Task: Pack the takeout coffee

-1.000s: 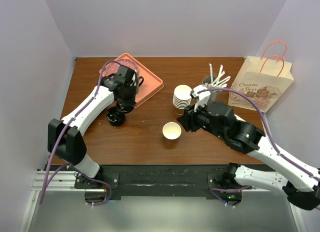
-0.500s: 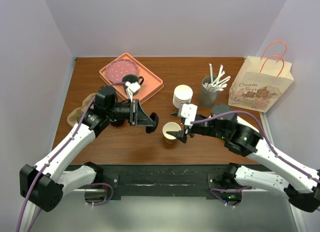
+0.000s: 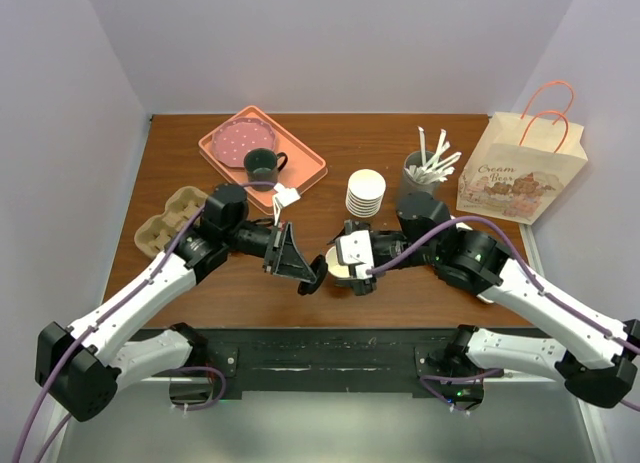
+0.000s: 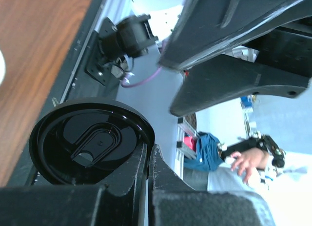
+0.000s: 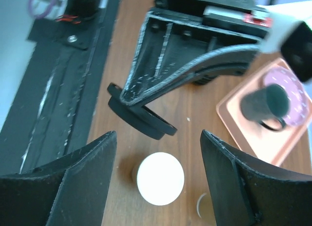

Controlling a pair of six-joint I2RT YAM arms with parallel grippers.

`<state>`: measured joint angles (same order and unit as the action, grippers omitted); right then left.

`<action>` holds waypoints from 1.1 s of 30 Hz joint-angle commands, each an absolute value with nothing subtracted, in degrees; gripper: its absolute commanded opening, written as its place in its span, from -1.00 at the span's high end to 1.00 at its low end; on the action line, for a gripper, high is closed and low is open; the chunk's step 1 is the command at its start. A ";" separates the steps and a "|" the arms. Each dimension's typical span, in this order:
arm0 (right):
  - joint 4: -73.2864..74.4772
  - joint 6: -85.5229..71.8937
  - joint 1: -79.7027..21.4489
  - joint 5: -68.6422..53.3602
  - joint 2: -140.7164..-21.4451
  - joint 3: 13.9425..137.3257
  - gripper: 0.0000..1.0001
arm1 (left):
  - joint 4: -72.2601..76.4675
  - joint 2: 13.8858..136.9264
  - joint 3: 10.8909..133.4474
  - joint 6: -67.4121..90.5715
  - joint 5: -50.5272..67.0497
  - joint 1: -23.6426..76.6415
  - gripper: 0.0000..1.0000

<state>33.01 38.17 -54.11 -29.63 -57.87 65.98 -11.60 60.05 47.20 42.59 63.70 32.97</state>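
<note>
The takeout coffee cup (image 3: 333, 267) is a kraft-brown paper cup standing open, without a lid, at the table's front middle. From above its white inside (image 5: 160, 178) shows. My right gripper (image 3: 351, 255) is open high above it, pointing towards my left gripper, and holds nothing (image 5: 157, 134). My left gripper (image 3: 303, 266) is shut on the rim of a round black sip lid (image 3: 313, 274), held tilted on edge just left of the cup. The lid shows close in the left wrist view (image 4: 92, 143), pinched at the fingertips (image 4: 147, 155), and in the right wrist view (image 5: 141, 119).
A stack of white paper cups (image 3: 365, 193) and a grey holder of straws (image 3: 420, 178) stand behind the cup. A printed paper bag (image 3: 520, 173) is at the back right. A pink tray (image 3: 300, 168) holds a dark green mug (image 3: 262, 165). A cardboard cup carrier (image 3: 170, 221) lies at the left.
My left arm has carried the black lid from near the tray to just left of the cup. My right gripper has moved in over the cup, open.
</note>
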 commanded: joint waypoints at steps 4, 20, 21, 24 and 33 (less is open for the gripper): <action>34.19 45.61 -54.40 -35.76 -59.32 64.95 -0.41 | -12.57 60.64 51.15 43.86 68.55 34.45 1.00; 32.61 51.68 -55.90 -35.42 -60.91 61.87 -0.14 | -9.40 63.10 52.47 47.46 70.49 35.51 1.00; 32.61 52.03 -55.99 -35.42 -61.08 61.70 -0.11 | -9.40 63.45 52.38 47.46 70.58 35.59 1.00; 32.69 52.29 -56.51 -35.24 -61.08 61.79 0.13 | -8.79 63.98 52.47 47.99 70.66 35.51 1.00; 33.66 49.06 -57.31 -37.96 -60.03 60.73 0.86 | -9.38 67.92 56.58 44.85 68.22 34.72 0.48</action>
<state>35.68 51.94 -56.51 -34.02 -60.82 61.36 -9.08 65.28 50.33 45.41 68.82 35.48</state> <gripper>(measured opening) 0.199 0.068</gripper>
